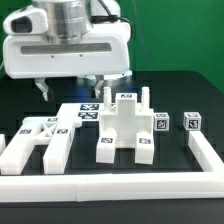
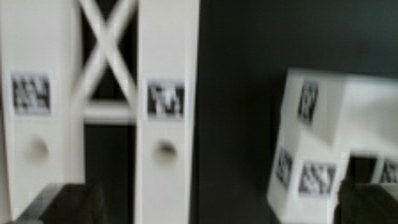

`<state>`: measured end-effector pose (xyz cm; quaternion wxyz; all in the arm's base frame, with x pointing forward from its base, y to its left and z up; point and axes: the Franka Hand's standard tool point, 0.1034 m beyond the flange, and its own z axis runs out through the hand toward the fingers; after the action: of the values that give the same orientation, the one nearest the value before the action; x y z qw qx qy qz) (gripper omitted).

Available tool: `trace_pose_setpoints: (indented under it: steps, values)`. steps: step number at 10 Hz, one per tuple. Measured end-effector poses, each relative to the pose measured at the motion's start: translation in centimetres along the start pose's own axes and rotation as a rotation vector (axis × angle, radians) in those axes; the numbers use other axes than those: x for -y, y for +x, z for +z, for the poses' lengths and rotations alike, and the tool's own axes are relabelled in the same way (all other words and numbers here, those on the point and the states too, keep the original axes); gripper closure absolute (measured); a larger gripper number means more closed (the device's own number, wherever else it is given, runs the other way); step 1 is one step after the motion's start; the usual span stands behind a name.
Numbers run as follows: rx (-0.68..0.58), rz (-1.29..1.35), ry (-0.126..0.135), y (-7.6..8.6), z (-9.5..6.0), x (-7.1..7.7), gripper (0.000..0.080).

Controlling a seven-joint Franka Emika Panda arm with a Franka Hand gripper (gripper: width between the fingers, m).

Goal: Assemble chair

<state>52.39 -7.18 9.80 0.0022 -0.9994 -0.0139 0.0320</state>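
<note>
At the exterior view's left, a flat white chair frame (image 1: 38, 142) with an X-shaped brace lies on the dark table (image 1: 185, 95). Square tags show on its upper face. The wrist view is blurred. It looks down on the same chair frame (image 2: 164, 60) and shows two long bars, each with a tag, and the crossing brace between them.

Above the frame's far end hangs the pincer (image 1: 70, 90), under the big white robot body. Its two dark fingers (image 1: 42, 90) are spread wide apart with nothing between them, so it is released and clear of every part.

Just behind and below the fingers, the marker board (image 1: 84, 110) lies flat on the table with several tags on it.

At the centre stands the chunky seat block (image 1: 125, 125), upright, with short posts rising from its top and tags on its front and top. It is near the frame but apart from it. In the wrist view the seat block (image 2: 329, 110) shows beside the frame across a dark gap.

Further right sit two small cubes, the first cube (image 1: 163, 122) just beside the seat block and the second cube (image 1: 190, 122) a little apart from it.

A white border rail (image 1: 208, 152) runs along the right edge and meets the front rail (image 1: 110, 187).
</note>
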Motion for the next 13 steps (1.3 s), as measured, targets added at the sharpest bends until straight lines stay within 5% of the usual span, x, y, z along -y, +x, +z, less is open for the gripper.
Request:
trace_pose_setpoints:
  steps: [3, 7, 11, 13]
  values:
    - [-0.026, 0.001, 0.001, -0.4, 0.2, -0.4, 0.0150]
    - [-0.057, 0.009, 0.009, 1.6, 1.5, -3.8, 0.0150]
    - [-0.059, 0.013, 0.024, 2.0, 1.5, -3.4, 0.0150]
    - [-0.074, 0.032, 0.001, 1.4, 3.1, -3.5, 0.0150]
